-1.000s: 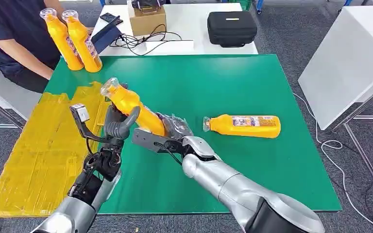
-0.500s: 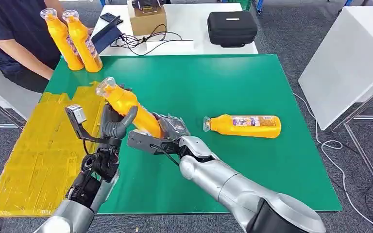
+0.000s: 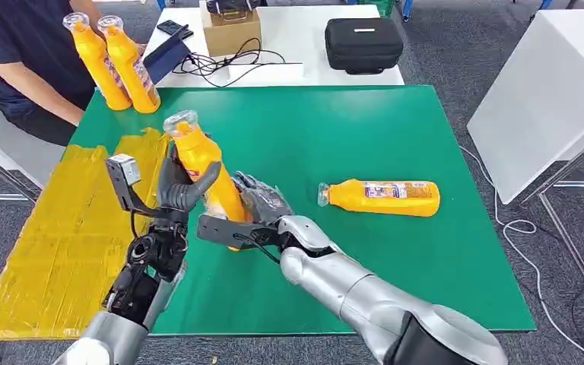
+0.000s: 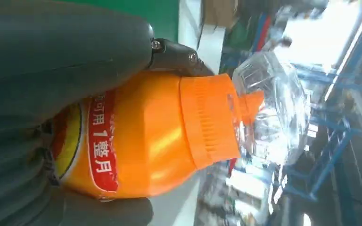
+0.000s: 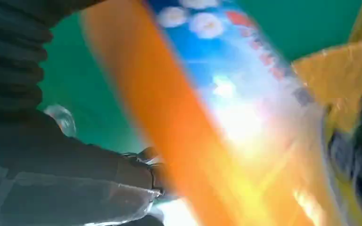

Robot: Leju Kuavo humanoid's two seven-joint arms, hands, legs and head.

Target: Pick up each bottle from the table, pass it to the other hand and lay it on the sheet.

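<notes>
Green matte tabletop (image 3: 365, 129) carries a crinkled yellow sheet (image 3: 61, 228) at its left side. Above the sheet's edge, a glossy orange bottle (image 3: 201, 163) with ribbed cap and clear cover tilts near upright, gripped by the left hand (image 3: 176, 190); the right hand (image 3: 262, 201) touches its base, fingers loosening. Another bottle (image 3: 384, 198) lies flat.
</notes>
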